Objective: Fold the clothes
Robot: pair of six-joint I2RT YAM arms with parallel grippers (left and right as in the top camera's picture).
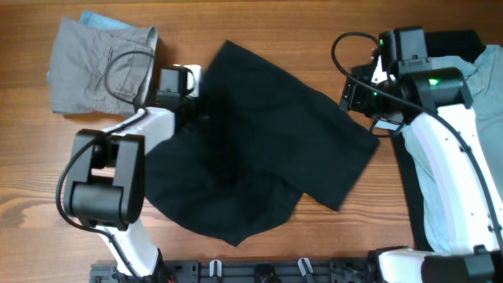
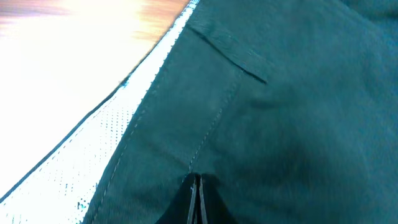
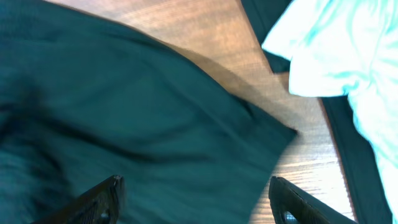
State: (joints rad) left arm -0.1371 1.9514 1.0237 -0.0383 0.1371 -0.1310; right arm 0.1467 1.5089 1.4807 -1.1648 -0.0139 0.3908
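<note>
The brown wooden table (image 1: 31,204) is lying under my arms, and the dark cloth (image 1: 267,134) is sprawling across its middle. The cloth's long side is running from far left to near right. My left gripper (image 2: 196,198) is pinching shut on a seam near the cloth's left edge. My right gripper (image 3: 199,208) is hanging wide apart over the cloth's right corner

Dark garment (image 1: 267,134) of matt woven cloth, fine stitched seams; pale lining (image 2: 74,162) with a dotted weave. Table (image 1: 259,23) of smooth grained wood, softly glossy. Far left, grey trousers (image 1: 98,67) in matt cloth. Right, pale blue garment (image 1: 491,75), soft matt cloth. Arm shells (image 1: 448,149) of glossy white plastic.
</note>
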